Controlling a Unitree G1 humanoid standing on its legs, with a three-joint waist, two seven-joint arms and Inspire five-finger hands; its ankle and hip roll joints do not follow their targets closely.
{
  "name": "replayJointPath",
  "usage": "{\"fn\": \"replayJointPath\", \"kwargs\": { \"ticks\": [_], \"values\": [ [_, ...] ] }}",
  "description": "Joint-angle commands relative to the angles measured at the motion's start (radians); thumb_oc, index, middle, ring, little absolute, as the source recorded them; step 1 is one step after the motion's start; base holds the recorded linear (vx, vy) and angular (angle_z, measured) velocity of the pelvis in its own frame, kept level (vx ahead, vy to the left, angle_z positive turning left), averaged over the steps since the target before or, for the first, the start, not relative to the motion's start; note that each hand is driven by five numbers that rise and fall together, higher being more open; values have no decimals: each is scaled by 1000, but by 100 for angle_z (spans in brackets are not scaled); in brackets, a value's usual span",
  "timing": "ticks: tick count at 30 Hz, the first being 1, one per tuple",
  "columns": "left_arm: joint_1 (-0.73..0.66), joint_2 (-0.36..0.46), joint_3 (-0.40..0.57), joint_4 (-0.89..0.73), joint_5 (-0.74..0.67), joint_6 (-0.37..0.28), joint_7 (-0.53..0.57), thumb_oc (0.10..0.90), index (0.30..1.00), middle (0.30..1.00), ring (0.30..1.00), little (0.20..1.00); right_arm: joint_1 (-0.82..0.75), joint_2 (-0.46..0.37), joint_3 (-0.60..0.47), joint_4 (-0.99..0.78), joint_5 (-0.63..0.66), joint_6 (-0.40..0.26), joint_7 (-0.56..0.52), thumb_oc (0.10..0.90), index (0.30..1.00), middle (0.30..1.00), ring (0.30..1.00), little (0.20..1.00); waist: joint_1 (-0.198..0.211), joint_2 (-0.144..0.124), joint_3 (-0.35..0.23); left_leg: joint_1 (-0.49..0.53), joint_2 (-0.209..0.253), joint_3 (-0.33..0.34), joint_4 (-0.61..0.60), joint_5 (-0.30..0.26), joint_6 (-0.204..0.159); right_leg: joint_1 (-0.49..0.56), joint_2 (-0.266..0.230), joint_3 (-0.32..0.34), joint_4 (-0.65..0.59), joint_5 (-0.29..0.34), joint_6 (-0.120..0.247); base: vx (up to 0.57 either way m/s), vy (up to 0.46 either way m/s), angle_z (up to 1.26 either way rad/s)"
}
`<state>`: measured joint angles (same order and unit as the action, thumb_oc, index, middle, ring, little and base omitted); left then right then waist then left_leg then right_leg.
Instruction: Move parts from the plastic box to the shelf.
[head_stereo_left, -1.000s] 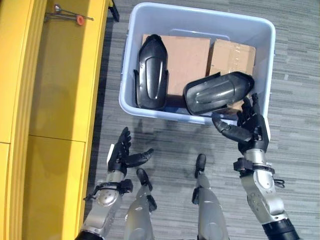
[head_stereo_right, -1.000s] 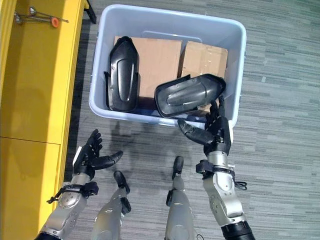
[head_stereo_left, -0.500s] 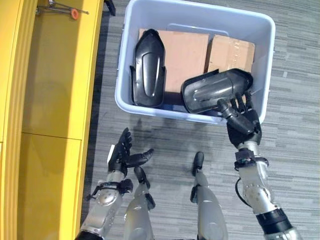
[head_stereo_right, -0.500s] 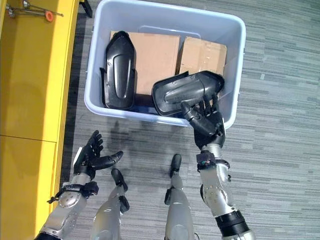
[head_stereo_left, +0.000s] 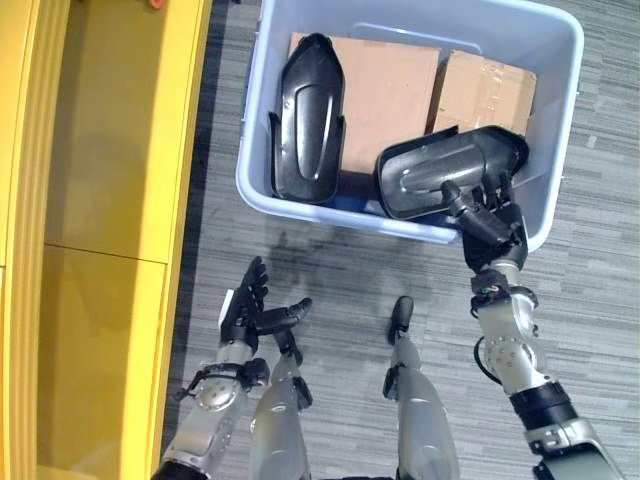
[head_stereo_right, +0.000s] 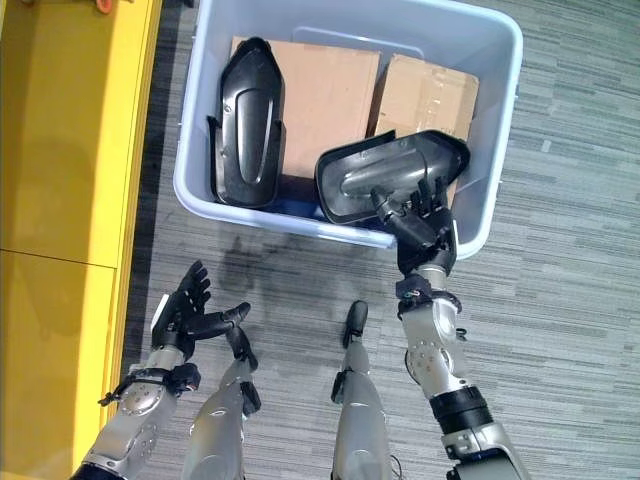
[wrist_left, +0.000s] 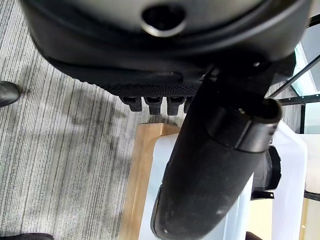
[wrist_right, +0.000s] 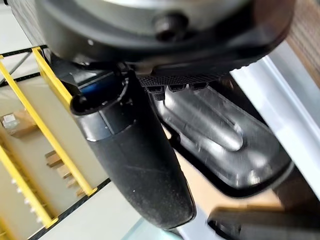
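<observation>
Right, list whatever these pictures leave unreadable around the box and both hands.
- The right hand reaches over the plastic box's near rim at the right black part; whether its fingers grip is unclear in the eye views, and its wrist view is too close.
- The box floor is covered by two cardboard boxes and the left black part.
- The yellow shelf is cut off at the left edge.
- The left hand hangs open over the carpet.
</observation>
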<state>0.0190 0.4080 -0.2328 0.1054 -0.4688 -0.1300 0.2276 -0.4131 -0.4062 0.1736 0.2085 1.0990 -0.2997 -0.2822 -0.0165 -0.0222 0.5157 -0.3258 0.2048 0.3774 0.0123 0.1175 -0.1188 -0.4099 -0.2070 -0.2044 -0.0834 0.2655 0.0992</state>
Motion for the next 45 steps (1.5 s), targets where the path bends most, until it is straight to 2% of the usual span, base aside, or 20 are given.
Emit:
{"fn": "replayJointPath", "kwargs": {
  "ticks": [1,9,16,20,34,35,40,45],
  "values": [
    [31,37,0,-129,-31,-57,-10,900,1000,1000,1000,1000,-99,-64,-75,-26,-33,-51,-10,900,1000,1000,1000,1000,20,-3,-26,-28,54,-31,50,49,-34,-7,-55,8,179,-90,75,-2,6,4],
    [18,44,-9,-130,-59,-75,-3,900,1000,1000,1000,1000,-301,-154,-45,186,-96,7,-44,900,1000,1000,1000,1000,32,2,-3,-44,51,-36,49,51,-35,-28,-54,10,190,-92,72,0,1,0],
    [1,48,-28,-130,-75,-92,-3,900,1000,1000,1000,1000,-519,-225,33,419,-136,65,-25,900,1000,1000,1000,1000,45,9,4,-80,50,-47,48,54,-35,-67,-48,6,206,-99,68,1,4,3],
    [-10,46,-34,-129,-81,-101,0,900,1000,1000,1000,1000,-594,-244,57,487,-155,73,-23,900,1000,1000,1000,1000,50,14,4,-99,49,-54,45,56,-35,-85,-48,4,212,-101,68,4,4,5],
    [-28,58,-38,-130,-109,-126,10,900,1000,1000,1000,1000,-783,-318,175,512,-191,66,-10,900,1000,1000,1000,1000,56,1,4,-129,36,-63,42,53,-30,-119,-47,5,219,-102,69,2,5,1],
    [-29,66,-38,-129,-110,-134,11,900,1000,1000,1000,1000,-851,-344,209,557,-205,68,-7,900,1000,1000,1000,1000,61,1,4,-132,32,-64,40,53,-29,-125,-48,6,222,-102,69,0,0,0],
    [-32,72,-41,-128,-109,-148,5,900,1000,1000,1000,1000,-977,-400,276,714,-255,90,9,900,1000,1000,1000,1000,71,11,4,-142,28,-72,37,55,-29,-133,-51,4,222,-101,71,-2,16,5],
    [-38,78,-39,-123,-103,-161,4,900,1000,1000,1000,1000,-1063,-461,347,764,-307,90,13,900,1000,1000,1000,1000,75,20,4,-147,22,-79,34,59,-29,-137,-52,5,223,-101,74,-1,6,3]
  ]
}}
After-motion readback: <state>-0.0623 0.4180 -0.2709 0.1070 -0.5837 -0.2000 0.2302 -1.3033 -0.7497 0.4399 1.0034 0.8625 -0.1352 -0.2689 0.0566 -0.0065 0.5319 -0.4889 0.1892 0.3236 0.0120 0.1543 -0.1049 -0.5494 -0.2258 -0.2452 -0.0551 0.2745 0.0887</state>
